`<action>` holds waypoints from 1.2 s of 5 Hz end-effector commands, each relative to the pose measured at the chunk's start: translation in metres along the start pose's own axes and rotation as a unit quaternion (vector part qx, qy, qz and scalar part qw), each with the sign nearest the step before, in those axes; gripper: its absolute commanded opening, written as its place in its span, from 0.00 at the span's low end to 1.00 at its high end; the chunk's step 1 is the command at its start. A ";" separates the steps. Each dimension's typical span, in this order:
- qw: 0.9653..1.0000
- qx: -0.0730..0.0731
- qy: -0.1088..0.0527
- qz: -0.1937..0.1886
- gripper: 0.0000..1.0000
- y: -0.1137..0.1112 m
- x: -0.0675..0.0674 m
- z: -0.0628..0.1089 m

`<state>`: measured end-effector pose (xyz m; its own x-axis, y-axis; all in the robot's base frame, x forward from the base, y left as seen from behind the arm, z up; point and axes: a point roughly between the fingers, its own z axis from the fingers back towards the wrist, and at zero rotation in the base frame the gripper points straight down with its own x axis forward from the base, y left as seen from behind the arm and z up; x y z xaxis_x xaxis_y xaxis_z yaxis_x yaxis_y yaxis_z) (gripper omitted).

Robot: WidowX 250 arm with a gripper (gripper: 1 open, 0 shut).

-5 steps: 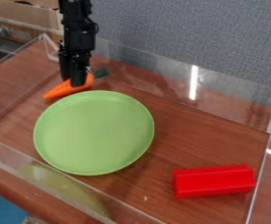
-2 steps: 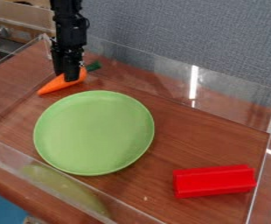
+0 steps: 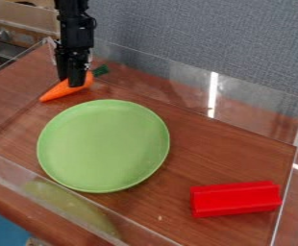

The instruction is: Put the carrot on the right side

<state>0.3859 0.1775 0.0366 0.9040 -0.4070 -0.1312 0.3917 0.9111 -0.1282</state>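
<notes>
Since the earliest frame, the black robot gripper (image 3: 71,79) and the small orange tapered toy carrot with a dark green stem tip (image 3: 62,90) have shifted toward the left edge of the view; the carrot previously lay just above the plate's upper left rim and now lies further left, clear of it. Compared with the most recent earlier frame, the position is nearly unchanged.

The gripper points steeply downward from its black arm, which descends from the top of the view. Its jaws are clenched over the carrot's stem end; whether they actually pinch the carrot or only press on it cannot be resolved.

The carrot lies on the brown wooden table surface (image 3: 229,144), at the far left of the workspace. Its pointed orange tip faces lower left and its green stem faces upper right, emerging just beside the gripper.

The round light green plate (image 3: 103,145) sits on the table in the left centre, near the carrot but not touching it.

The red rectangular block (image 3: 235,198) lies at the lower right, well apart from the plate and the carrot.

A clear plastic wall (image 3: 241,88) encloses the table area.
</notes>
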 end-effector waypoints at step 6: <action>0.995 -0.046 -0.004 -0.089 1.00 0.009 -0.020 -0.021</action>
<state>0.3784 0.1806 0.0235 0.8090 -0.5826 -0.0783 0.5563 0.8018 -0.2185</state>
